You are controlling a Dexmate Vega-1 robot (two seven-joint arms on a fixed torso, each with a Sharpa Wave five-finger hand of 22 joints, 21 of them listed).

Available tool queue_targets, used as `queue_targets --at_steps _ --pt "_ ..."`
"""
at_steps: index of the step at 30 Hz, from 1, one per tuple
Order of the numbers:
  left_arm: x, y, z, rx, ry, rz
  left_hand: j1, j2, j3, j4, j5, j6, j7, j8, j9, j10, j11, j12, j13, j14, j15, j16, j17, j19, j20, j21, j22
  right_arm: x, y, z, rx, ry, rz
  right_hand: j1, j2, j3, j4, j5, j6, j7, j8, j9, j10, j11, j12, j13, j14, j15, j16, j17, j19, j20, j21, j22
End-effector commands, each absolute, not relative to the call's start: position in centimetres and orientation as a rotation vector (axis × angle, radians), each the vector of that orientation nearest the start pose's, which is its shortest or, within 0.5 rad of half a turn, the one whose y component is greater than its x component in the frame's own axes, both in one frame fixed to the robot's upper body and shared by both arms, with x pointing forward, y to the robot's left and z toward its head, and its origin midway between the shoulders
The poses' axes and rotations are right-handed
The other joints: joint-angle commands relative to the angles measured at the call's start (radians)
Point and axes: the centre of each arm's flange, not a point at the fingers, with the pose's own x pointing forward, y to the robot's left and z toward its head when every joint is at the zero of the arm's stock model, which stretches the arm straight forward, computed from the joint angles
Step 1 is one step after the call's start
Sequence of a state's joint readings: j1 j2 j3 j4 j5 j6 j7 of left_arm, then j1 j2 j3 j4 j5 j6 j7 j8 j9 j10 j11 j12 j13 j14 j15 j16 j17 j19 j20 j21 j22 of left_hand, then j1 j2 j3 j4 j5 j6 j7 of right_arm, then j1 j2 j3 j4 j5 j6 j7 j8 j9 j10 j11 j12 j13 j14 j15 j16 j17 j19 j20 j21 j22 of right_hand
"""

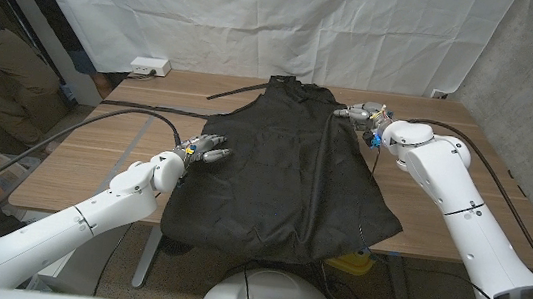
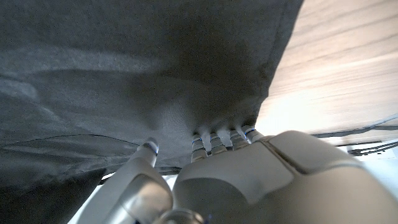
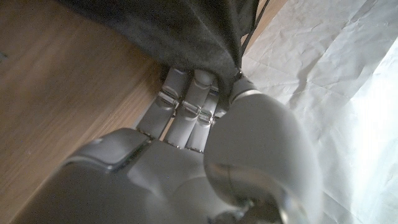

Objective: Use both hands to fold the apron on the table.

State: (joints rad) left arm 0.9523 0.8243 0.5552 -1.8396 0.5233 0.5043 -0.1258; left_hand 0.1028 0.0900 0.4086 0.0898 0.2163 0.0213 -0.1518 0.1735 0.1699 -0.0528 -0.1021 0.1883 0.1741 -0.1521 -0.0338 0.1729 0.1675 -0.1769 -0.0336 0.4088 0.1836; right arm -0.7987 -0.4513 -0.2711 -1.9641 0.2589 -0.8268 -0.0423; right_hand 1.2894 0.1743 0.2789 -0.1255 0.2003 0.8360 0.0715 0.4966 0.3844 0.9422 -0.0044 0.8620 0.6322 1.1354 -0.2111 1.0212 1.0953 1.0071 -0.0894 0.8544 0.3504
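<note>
Left hand [image 1: 204,152] rests open at the black apron's [image 1: 284,172] edge near the table's [image 1: 464,182] left side, while the right hand [image 1: 366,116] pinches its far corner.

Legible text, labels, brands, numbers, signs: none found in any view. No marking can be read on the black apron [image 1: 284,172], on the wooden counter [image 1: 95,150], or on the white backdrop sheet [image 1: 261,18] in the upper part of the head view. The white power strip [image 1: 150,66] at upper left of the head view is too small to show any lettering.
</note>
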Motion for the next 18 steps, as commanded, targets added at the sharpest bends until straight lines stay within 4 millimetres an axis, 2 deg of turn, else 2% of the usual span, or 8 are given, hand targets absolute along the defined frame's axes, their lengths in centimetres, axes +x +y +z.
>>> queue_targets --at_steps 1,18 --pt "60.0 27.5 -7.2 1.388 -0.201 0.027 0.001 0.003 0.003 0.003 0.008 -0.007 0.002 0.006 0.004 -0.002 -0.002 0.005 0.006 -0.011 -0.06 0.007 0.003 0.002 -0.001 0.006 0.004 59.1 -17.9 7.8 -0.373 -0.209 0.192 0.008 -0.002 0.006 0.0 -0.003 0.026 0.029 0.003 0.002 0.011 0.001 0.005 0.0 0.008 -0.007 0.005 0.011 0.003 -0.007 0.012 0.003" --pt "60.3 27.6 -6.9 1.396 -0.211 0.024 0.001 0.003 0.003 0.003 0.008 -0.007 0.002 0.007 0.004 -0.003 0.0 0.005 0.006 -0.011 -0.06 0.007 0.003 0.004 -0.001 0.003 0.004 58.7 -13.4 8.9 -0.415 -0.247 0.3 0.014 -0.006 0.012 -0.003 -0.005 0.027 0.036 -0.001 -0.003 0.015 0.0 0.004 -0.001 0.018 -0.007 0.008 0.046 0.003 -0.01 0.04 0.001"
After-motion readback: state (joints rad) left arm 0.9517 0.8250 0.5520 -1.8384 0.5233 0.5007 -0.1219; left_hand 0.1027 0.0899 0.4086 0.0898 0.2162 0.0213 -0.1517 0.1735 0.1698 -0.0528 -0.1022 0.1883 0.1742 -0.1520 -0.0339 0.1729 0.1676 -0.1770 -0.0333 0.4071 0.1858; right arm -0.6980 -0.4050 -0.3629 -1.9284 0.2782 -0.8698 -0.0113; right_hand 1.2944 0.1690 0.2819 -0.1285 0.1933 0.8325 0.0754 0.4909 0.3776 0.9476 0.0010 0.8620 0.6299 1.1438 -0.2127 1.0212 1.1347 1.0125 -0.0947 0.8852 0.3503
